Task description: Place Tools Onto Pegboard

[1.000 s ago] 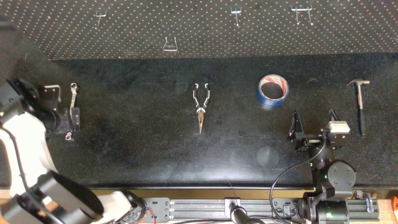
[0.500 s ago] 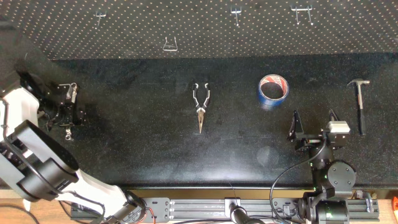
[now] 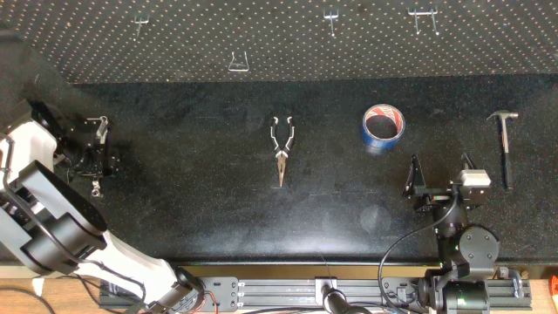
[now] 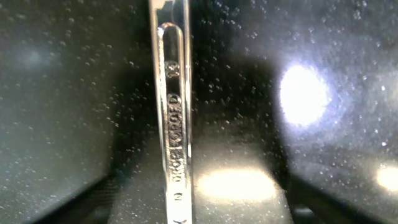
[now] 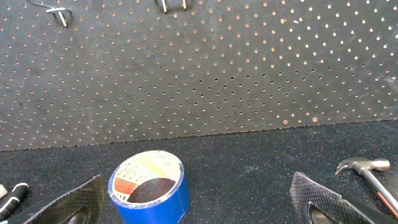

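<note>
A silver wrench (image 4: 174,112) lies on the black mat at the far left, its head (image 3: 103,126) pointing toward the pegboard (image 3: 279,39). My left gripper (image 3: 94,150) is low over it and open, a dark finger (image 4: 68,202) on either side of the shaft. My right gripper (image 3: 436,179) stands open near the front right with nothing between its fingers (image 5: 323,199). Ahead of it sit a blue tape roll (image 5: 150,185) and a hammer (image 5: 367,171). White-handled pliers (image 3: 281,148) lie mid-table.
Metal hooks hang on the pegboard: one (image 3: 239,63) low at centre-left, others (image 3: 330,17) (image 3: 423,17) along its top and one (image 3: 139,22) at the left. The tape roll (image 3: 383,125) and hammer (image 3: 503,144) lie right of the pliers.
The left arm has swung round and its gripper has shifted to the right, over the wrench. The right arm has not moved.
</note>
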